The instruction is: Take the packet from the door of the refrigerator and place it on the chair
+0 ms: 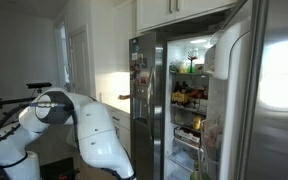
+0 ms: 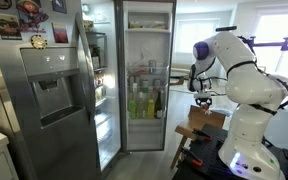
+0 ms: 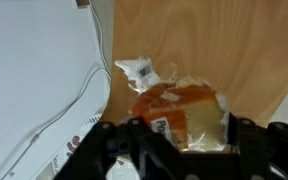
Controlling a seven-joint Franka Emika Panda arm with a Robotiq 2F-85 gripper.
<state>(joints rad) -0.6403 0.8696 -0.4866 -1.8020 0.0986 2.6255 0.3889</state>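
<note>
we note claw [image 3: 181,133] part open, clamped on packet [image 3: 179,104], low over wooden chair seat [image 3: 214,40]. white cable [image 3: 72,98] just left. refrigerator [image 2: 144,60] open, well apart, left.

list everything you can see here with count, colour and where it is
refrigerator: one, stainless steel, open, lit white interior
door: one, brushed steel, swung open
sticker door: one, steel, with dispenser, beside the open compartment
bottles: several, green and yellow, rack inside the open refrigerator door
cabinets: white, above the refrigerator
chair: one, wooden seat, under the gripper
packet: one, orange with white label, over the wooden seat
robot arm: one, white, beside the chair
gripper: one, dark, fingers either side of the packet, grip unclear
</note>
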